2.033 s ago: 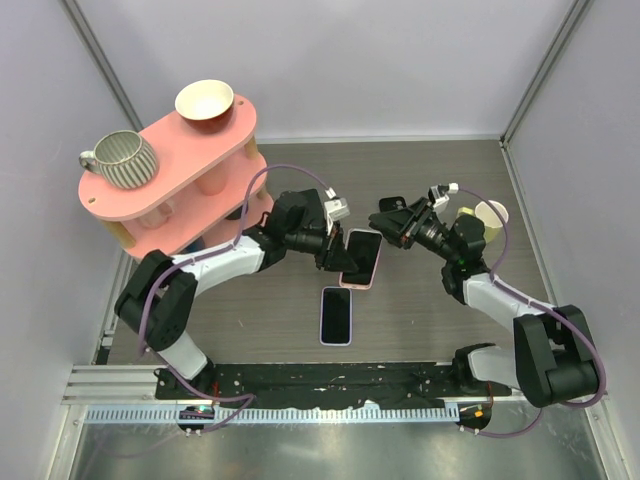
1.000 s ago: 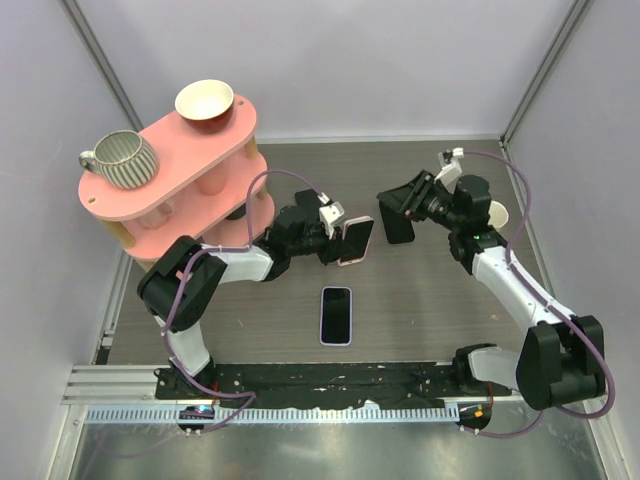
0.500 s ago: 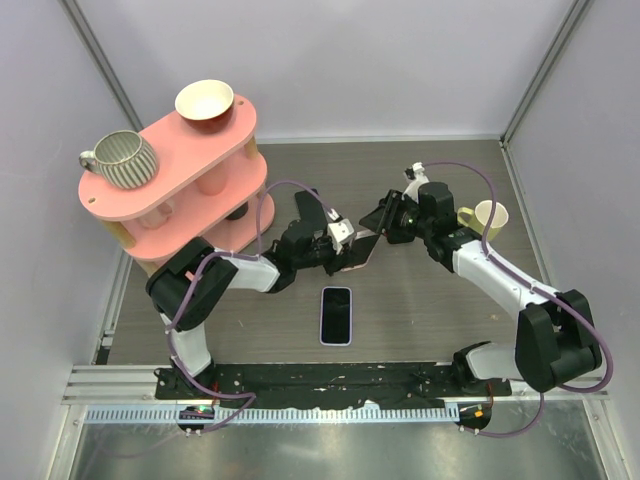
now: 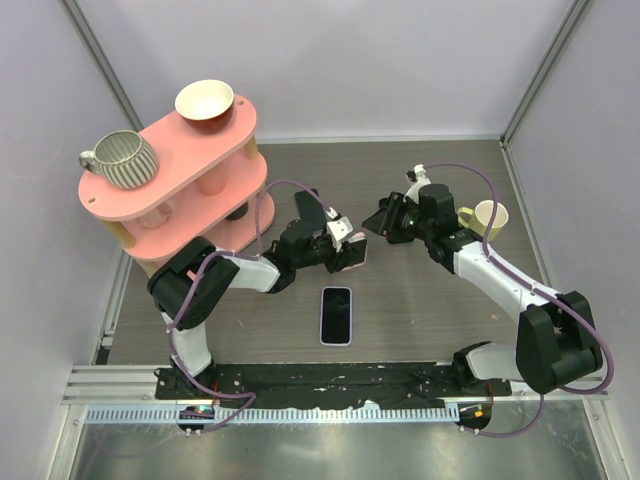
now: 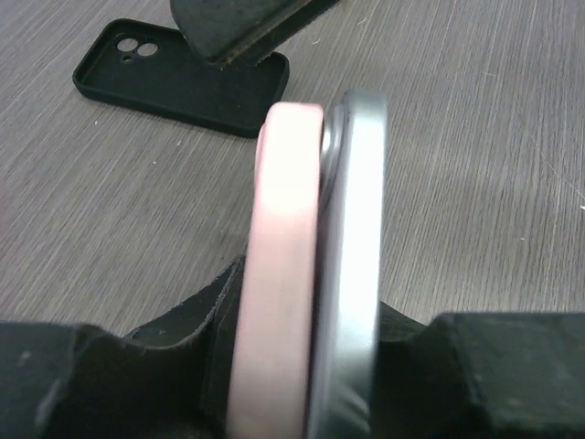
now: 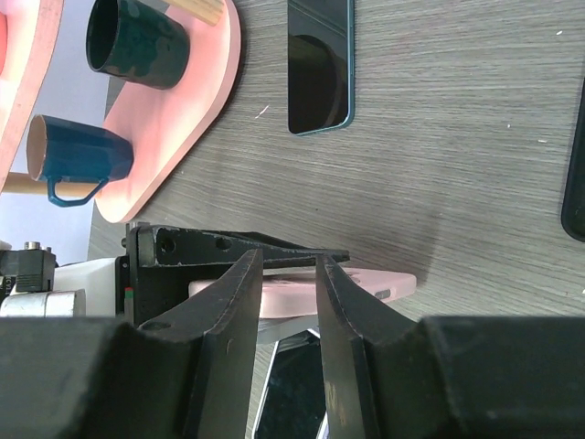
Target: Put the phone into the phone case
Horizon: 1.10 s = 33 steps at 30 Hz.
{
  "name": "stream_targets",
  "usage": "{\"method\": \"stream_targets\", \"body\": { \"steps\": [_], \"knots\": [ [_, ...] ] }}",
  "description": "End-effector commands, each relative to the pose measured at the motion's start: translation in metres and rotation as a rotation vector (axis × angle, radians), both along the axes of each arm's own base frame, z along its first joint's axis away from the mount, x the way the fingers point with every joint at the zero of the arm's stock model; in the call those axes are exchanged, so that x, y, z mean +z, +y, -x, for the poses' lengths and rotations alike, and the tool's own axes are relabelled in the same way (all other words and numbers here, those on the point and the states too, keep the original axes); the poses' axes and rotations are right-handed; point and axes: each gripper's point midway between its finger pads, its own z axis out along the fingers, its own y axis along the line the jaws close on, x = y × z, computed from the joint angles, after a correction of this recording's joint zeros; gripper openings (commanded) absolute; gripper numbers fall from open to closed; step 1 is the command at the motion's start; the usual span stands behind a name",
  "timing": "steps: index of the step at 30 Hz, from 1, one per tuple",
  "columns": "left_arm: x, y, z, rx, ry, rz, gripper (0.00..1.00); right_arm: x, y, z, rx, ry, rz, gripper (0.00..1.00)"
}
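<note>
My left gripper [image 4: 345,250] [image 5: 311,338] is shut on a pink phone case [image 5: 279,274] and a grey phone [image 5: 352,256]. They are pressed side by side and held on edge above the table. The case also shows in the right wrist view [image 6: 366,283], with another phone's dark screen [image 6: 292,393] below it. My right gripper [image 4: 382,222] [image 6: 285,261] hovers just right of the held pair, jaws a narrow gap apart with nothing between them. One of its fingers [image 5: 238,27] is in the left wrist view.
A black phone case [image 5: 174,73] lies flat on the table beyond the held pair. A second phone [image 4: 336,314] [image 6: 320,64] lies face up nearer the arm bases. A pink two-tier shelf [image 4: 170,170] with mugs and a bowl stands at left. A yellow mug [image 4: 490,215] stands at right.
My right gripper, which held the black case a second ago, has moved down beside the left gripper and no longer holds it. My left gripper turned the pink case and phone on edge.
</note>
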Motion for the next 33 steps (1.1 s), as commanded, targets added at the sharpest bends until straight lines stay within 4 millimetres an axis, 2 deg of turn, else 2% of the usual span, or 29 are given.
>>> {"method": "stream_targets", "body": {
  "steps": [1, 6, 8, 11, 14, 16, 19, 22, 23, 24, 25, 30, 33],
  "knots": [
    [0.017, -0.006, -0.004, -0.013, -0.065, 0.049, 0.35, 0.012, -0.001, 0.000, -0.002, -0.048, -0.001, 0.36],
    [0.017, -0.007, -0.001, -0.031, -0.067, 0.047, 0.22, 0.013, -0.001, 0.001, 0.001, -0.054, -0.001, 0.36],
    [0.016, -0.006, -0.001, -0.031, -0.065, 0.045, 0.22, 0.015, -0.001, 0.001, 0.001, -0.053, -0.004, 0.36],
    [0.015, -0.006, 0.000, -0.032, -0.064, 0.041, 0.29, 0.023, -0.001, 0.002, -0.004, -0.061, -0.017, 0.36],
    [0.013, -0.005, 0.000, -0.030, -0.062, 0.034, 0.29, 0.040, -0.004, 0.001, -0.020, -0.103, -0.024, 0.35],
    [0.013, -0.005, -0.001, -0.030, -0.060, 0.037, 0.29, 0.044, -0.005, 0.004, -0.020, -0.094, -0.016, 0.35],
    [0.013, -0.006, -0.001, -0.032, -0.056, 0.035, 0.29, 0.053, -0.004, 0.006, -0.011, -0.111, -0.023, 0.31],
    [0.013, -0.006, -0.001, -0.030, -0.057, 0.035, 0.29, 0.058, 0.000, 0.011, 0.012, -0.112, -0.054, 0.20],
    [0.012, -0.005, -0.001, -0.029, -0.055, 0.034, 0.29, 0.058, 0.002, 0.013, 0.018, -0.109, -0.067, 0.13],
    [0.013, -0.006, -0.001, -0.029, -0.056, 0.035, 0.29, 0.054, 0.004, 0.017, 0.019, -0.088, -0.087, 0.10],
    [0.013, -0.006, -0.001, -0.032, -0.057, 0.035, 0.29, 0.060, 0.009, 0.018, 0.039, -0.111, -0.116, 0.08],
    [0.012, -0.006, -0.001, -0.031, -0.055, 0.031, 0.29, 0.041, 0.019, 0.028, 0.060, -0.057, -0.197, 0.04],
    [0.012, -0.006, -0.001, -0.031, -0.055, 0.031, 0.29, 0.015, 0.019, 0.030, 0.048, 0.001, -0.184, 0.01]
  ]
}}
